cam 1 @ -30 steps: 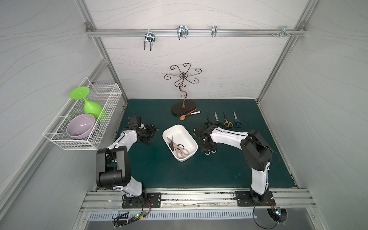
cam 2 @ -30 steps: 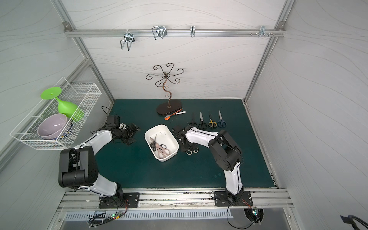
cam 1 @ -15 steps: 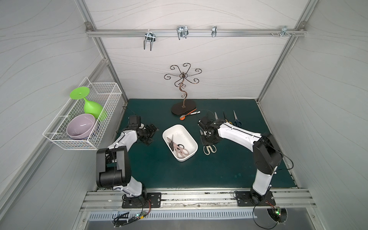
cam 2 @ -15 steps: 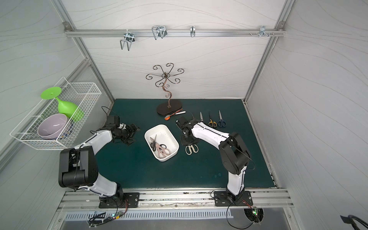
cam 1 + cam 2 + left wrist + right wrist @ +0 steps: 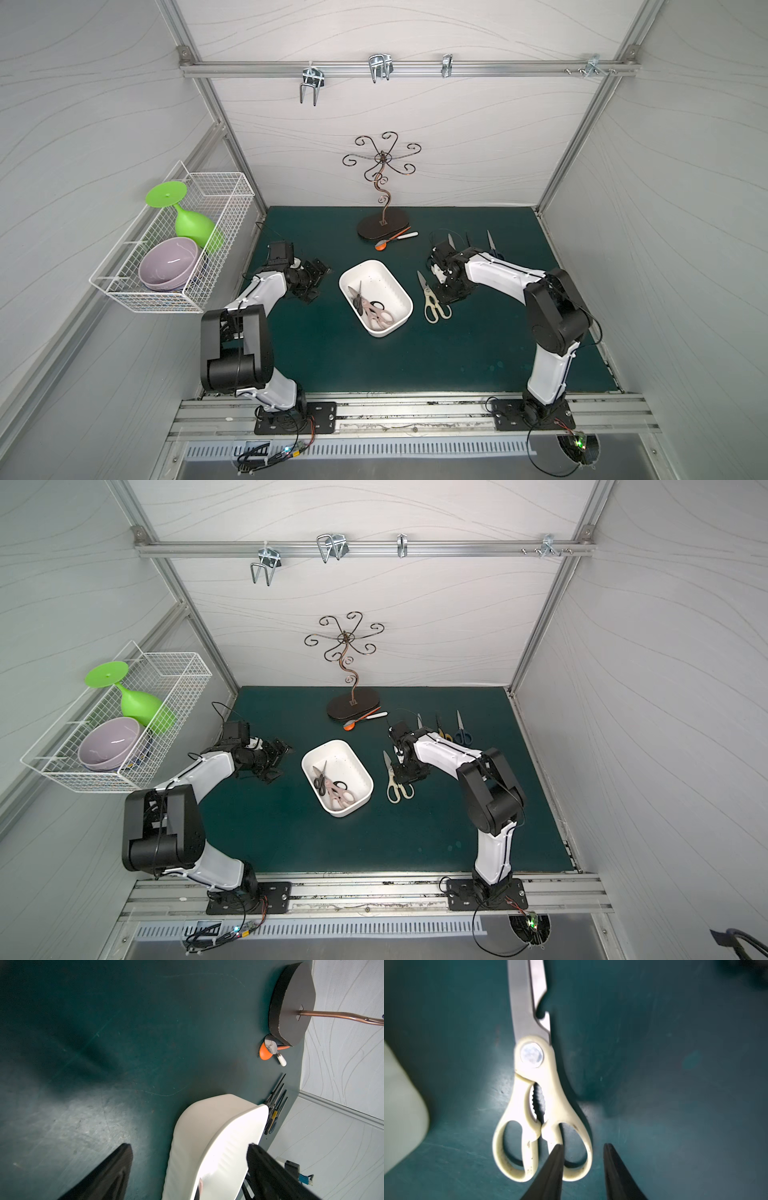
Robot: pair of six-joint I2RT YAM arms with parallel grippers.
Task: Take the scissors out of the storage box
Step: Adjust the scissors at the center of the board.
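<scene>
On the scuffed dark-green mat [image 5: 457, 353] we see the round-cornered white plastic storage box [image 5: 380, 278] mid-mat w/ pink shears [image 5: 376, 316] + a black pair [image 5: 356, 297] overlapping inside, cream shears [image 5: 542, 1105] flat just beside it, right gripper [image 5: 582, 1146] part-spread over their handle, left gripper [image 5: 189, 1145] spread wide, empty, far-edge pairs [image 5: 462, 737] half hidden.

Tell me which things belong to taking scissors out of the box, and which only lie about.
Job: storage box; pink shears; black scissors; cream shears; yellow scissors; blue scissors.
Idle: orange spoon; metal stand; wire basket; purple bowl; green goblet.
</scene>
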